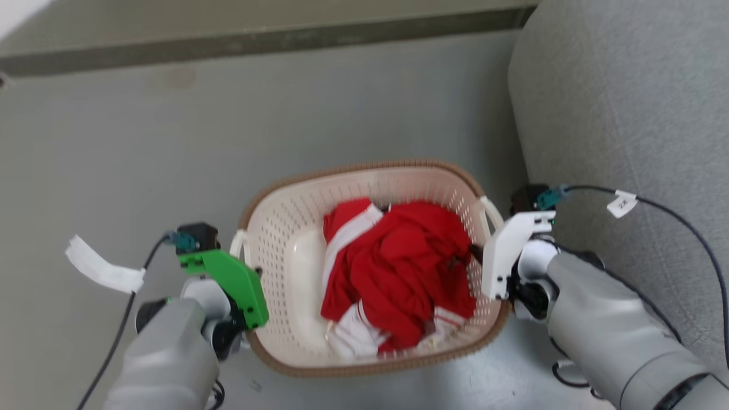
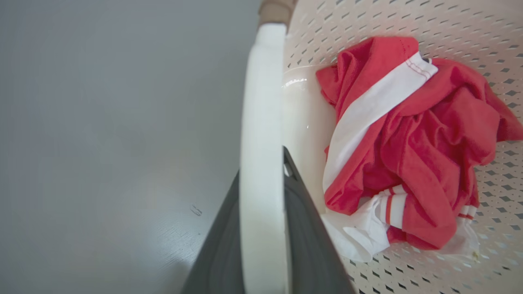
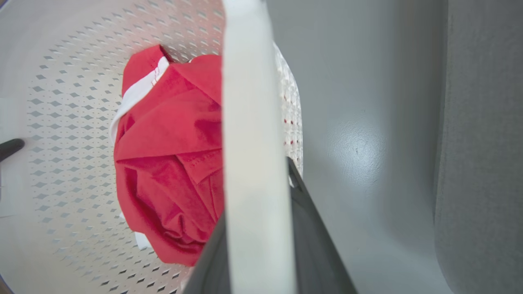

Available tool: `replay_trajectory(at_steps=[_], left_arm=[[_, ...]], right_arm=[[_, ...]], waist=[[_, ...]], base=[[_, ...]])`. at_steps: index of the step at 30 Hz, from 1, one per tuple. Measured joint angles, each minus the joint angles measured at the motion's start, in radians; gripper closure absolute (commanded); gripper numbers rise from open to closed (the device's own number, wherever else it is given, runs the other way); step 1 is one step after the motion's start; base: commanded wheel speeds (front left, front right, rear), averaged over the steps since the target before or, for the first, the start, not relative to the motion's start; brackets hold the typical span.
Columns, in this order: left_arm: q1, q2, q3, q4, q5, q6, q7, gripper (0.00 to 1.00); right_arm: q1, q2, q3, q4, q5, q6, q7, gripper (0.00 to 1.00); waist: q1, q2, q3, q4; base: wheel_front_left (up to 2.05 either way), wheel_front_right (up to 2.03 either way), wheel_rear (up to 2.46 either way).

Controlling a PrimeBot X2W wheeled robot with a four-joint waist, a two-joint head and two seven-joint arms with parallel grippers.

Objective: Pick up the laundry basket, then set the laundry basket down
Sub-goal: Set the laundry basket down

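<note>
Location: laundry basket (image 1: 376,167) between both arms, over grey floor (image 1: 171,159), sofa (image 1: 615,114) just right.
Jaws: left gripper (image 2: 261,175) pinches left handle (image 2: 261,102); right gripper (image 3: 257,192) pinches right handle (image 3: 249,102).
Risk: unequal arm heights tilt basket, red garment (image 1: 398,267) spills; smooth handle slips from grip.

laundry basket (image 1: 285,250): cream plastic, smooth, with perforated walls; the solid bottom is glossy and catches a highlight.
rim (image 1: 370,166): brown, woven-look texture, matt.
handles (image 2: 261,122): white plastic, smooth, faintly shiny.
garment (image 1: 398,267): red and white cloth, soft, matt, creased, with stitched seams.
floor (image 1: 171,159): grey, smooth, dull sheen, a few scuffs.
upholstery at the right (image 1: 626,114): grey woven cloth, matt, finely rough.
left cover (image 1: 228,279): green plastic, smooth.
right cover (image 1: 510,256): white plastic, smooth.
cable tags (image 1: 102,267): white paper, creased.
</note>
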Motion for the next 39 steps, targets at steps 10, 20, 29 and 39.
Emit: replay_trajectory(at_steps=[10, 20, 29, 39], left_arm=[[-0.073, 0.014, 0.001, -0.012, 0.021, 0.0, -0.06, 1.0], [-0.135, 0.022, 0.0, -0.014, 0.035, 0.0, -0.111, 1.0], [-0.188, 0.026, -0.001, -0.019, 0.043, 0.0, -0.159, 1.0], [-0.218, 0.025, -0.004, -0.017, 0.044, 0.0, -0.2, 1.0]], right_arm=[[-0.069, -0.002, -0.001, -0.002, -0.002, 0.0, -0.063, 1.0], [-0.13, -0.002, -0.005, -0.002, -0.002, 0.0, -0.108, 1.0], [-0.179, -0.004, -0.01, 0.001, -0.005, 0.001, -0.159, 1.0], [-0.204, -0.001, -0.016, 0.014, -0.005, 0.002, -0.215, 1.0]], waist=[[0.0, 0.0, 0.132, 0.001], [0.0001, 0.0, 0.263, -0.003], [0.0001, 0.0, 0.369, -0.009], [0.0002, 0.0, 0.469, -0.007]], base=[[0.0, 0.0, 0.0], [0.0, 0.0, 0.0], [0.0, 0.0, 0.0], [0.0, 0.0, 0.0]])
